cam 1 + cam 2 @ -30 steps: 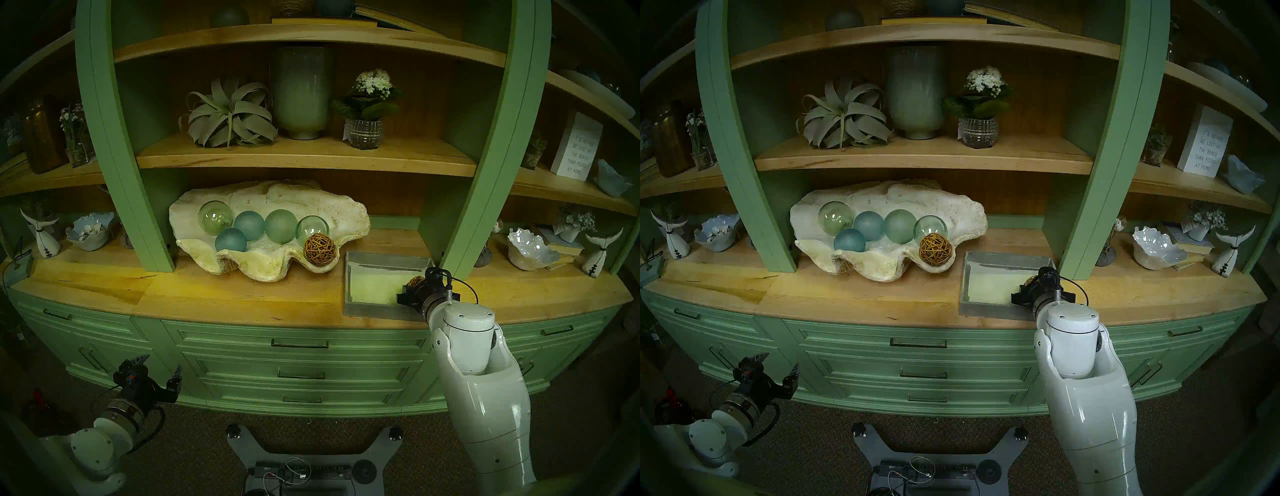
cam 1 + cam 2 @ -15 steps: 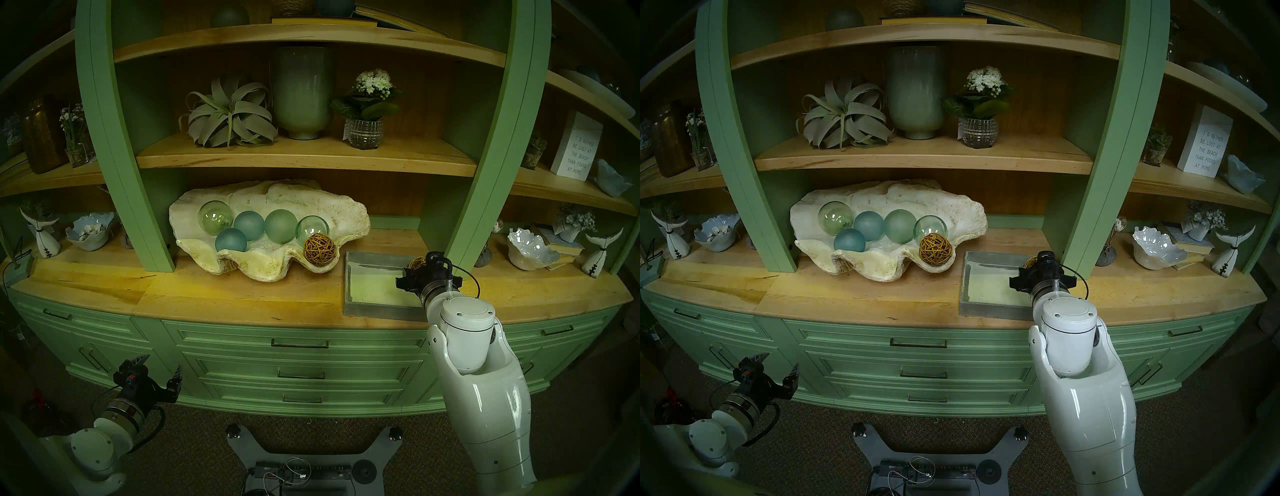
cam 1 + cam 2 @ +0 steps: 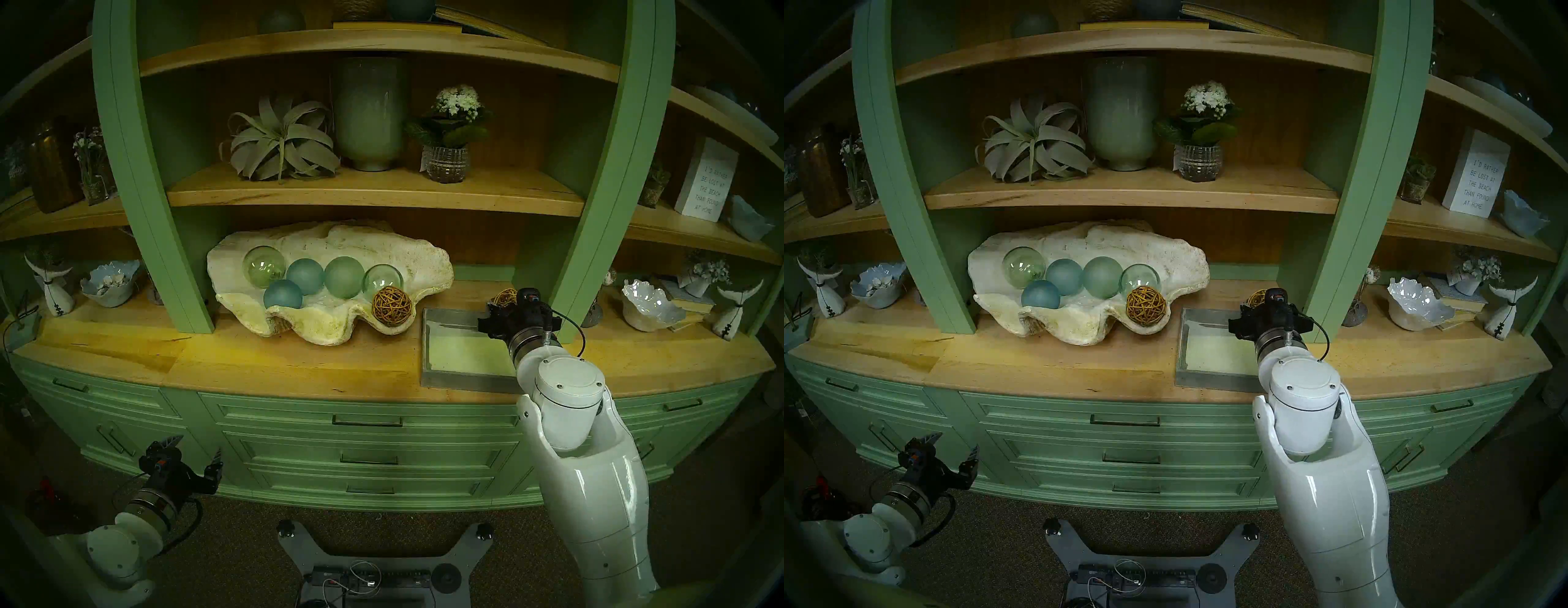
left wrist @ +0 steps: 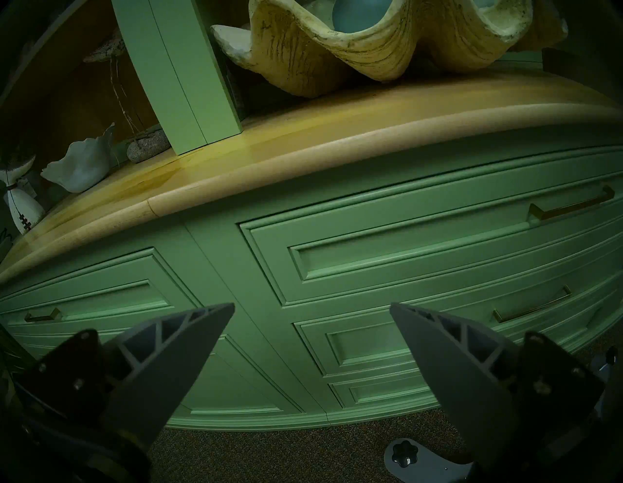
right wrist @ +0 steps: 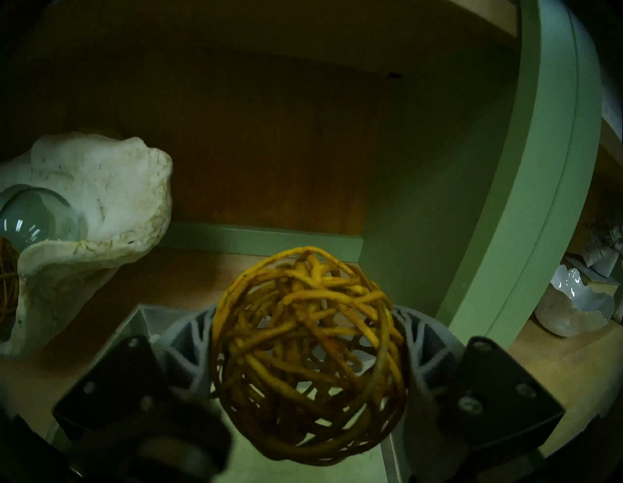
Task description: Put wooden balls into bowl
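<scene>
The bowl, a big cream clam shell (image 3: 420, 259) (image 3: 1178, 259) (image 5: 101, 189) (image 4: 337, 60), lies on the wooden counter. One wooden ball (image 3: 391, 306) (image 3: 1146, 305) of woven rattan rests in its right front lobe, beside several green and blue glass balls (image 3: 343, 277). My right gripper (image 3: 505, 303) (image 3: 1258, 302) (image 5: 308, 350) is shut on a second wooden ball (image 3: 505, 296) (image 3: 1257, 298) (image 5: 308, 350), held above the far right corner of the grey tray (image 3: 441, 375) (image 3: 1191, 378). My left gripper (image 3: 193, 456) (image 3: 951, 450) (image 4: 312, 308) hangs open and empty low before the drawers.
A green upright post (image 3: 594, 212) (image 5: 526, 202) stands just right of the held ball. A shelf board (image 3: 373, 193) runs above the shell. White ruffled bowls (image 3: 651, 303) (image 3: 110, 284) and figurines sit in the side bays. Green drawers (image 4: 404, 253) lie below the counter edge.
My right gripper has lifted the wooden ball up out of the grey tray and carried it slightly left and toward the back. The left arm has stayed still.
</scene>
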`<state>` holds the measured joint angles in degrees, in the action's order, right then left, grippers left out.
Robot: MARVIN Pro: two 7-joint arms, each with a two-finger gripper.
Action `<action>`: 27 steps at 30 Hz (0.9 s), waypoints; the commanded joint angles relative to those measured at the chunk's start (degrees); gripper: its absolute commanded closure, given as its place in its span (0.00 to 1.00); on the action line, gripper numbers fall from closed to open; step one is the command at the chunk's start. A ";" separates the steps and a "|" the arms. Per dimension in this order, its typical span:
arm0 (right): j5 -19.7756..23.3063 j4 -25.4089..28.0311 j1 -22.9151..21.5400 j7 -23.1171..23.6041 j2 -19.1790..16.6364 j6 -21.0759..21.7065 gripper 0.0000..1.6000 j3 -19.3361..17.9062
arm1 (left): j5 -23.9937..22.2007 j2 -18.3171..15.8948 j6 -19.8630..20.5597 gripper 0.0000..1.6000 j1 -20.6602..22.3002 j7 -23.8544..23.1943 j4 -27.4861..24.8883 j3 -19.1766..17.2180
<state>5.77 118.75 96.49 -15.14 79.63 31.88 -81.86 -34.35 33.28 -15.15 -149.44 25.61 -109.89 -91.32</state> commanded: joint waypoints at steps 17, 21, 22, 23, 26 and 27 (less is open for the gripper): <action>4.28 -5.98 -11.52 7.54 1.42 -10.11 1.00 0.38 | 0.08 -0.10 -0.63 0.00 0.27 0.07 -0.60 -0.58; 4.84 -6.87 -13.64 8.94 1.55 -10.49 1.00 1.37 | 0.08 -0.12 -0.68 0.00 0.25 0.09 -0.61 -0.59; 4.80 -7.00 -13.82 8.97 1.69 -10.56 1.00 1.57 | 0.08 -0.12 -0.69 0.00 0.24 0.09 -0.62 -0.60; 4.81 -7.13 -13.97 9.05 1.75 -10.68 1.00 1.67 | 0.08 -0.12 -0.71 0.00 0.22 0.09 -0.62 -0.60; 4.56 -7.99 -14.63 9.39 1.92 -10.97 1.00 2.69 | 0.09 -0.13 -0.77 0.00 0.19 0.09 -0.63 -0.63; 4.78 -8.61 -15.25 9.86 2.01 -10.79 1.00 3.10 | 0.09 -0.13 -0.78 0.00 0.18 0.09 -0.63 -0.63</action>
<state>10.98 110.14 86.24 -6.36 81.14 22.67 -80.14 -34.38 33.22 -15.15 -149.43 25.69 -109.89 -91.24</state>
